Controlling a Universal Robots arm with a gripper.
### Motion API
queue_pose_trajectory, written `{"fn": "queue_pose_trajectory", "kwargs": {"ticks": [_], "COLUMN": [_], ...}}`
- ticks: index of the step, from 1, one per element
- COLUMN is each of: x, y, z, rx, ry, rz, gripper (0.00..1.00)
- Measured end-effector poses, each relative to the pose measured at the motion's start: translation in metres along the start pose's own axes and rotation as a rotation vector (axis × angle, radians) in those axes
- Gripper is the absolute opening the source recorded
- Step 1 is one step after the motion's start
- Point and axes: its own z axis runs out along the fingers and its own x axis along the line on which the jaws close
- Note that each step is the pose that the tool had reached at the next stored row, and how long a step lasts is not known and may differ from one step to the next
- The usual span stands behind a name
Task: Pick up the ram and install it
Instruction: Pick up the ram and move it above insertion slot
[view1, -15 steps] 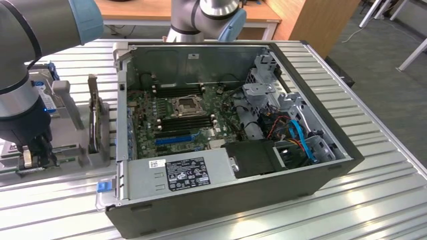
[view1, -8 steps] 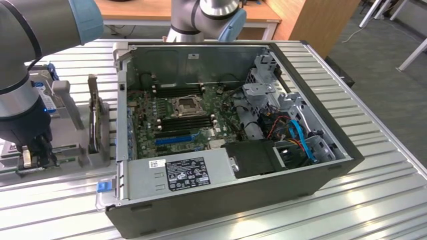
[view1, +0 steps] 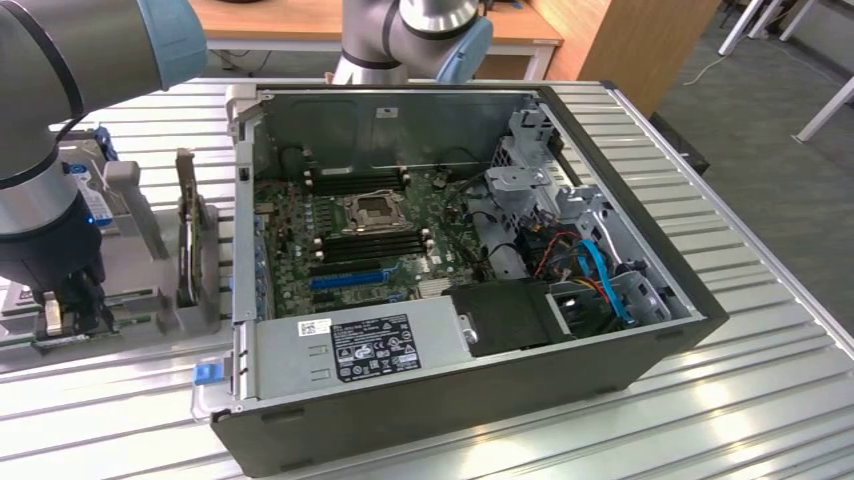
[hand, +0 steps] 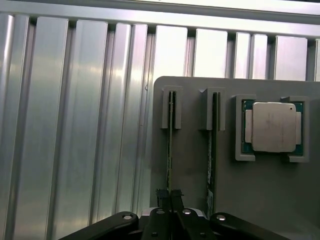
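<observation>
Ram (hand: 169, 145) stands on its thin edge in a slot of the gray holder (hand: 270, 200). I read the gripper (hand: 169, 194) as clenched on it: the 2 dark fingertips (hand: 162, 195) pinch the stick from both sides with no gap between them. The stick's far end sits in a small notched bracket of the holder.

A second stick (hand: 211, 150) stands in the next slot of the holder, parallel to the first and just beside it, and nothing touches it. Past that second stick, a processor chip (hand: 272, 126) with a silver lid lies flat in its own framed pocket of the holder.

From the exterior view, I see the gripper (view1: 67, 315) down low at the holder (view1: 134, 350). The open computer case (view1: 467, 400) lies just beside the holder, toward the exterior view's right, both on the ribbed metal table (view1: 761, 400).
</observation>
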Motion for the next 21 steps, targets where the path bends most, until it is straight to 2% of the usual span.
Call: {"fn": "queue_pose_trajectory", "kwargs": {"ticks": [7,21], "x": [0.0,0.0], "y": [0.0,0.0008], "z": [-0.0006,-0.015], "rx": [0.0002,0.0], "ry": [-0.0002,-0.0001], "rz": [0.0,0.002], "gripper": [0.12,0.12]}}
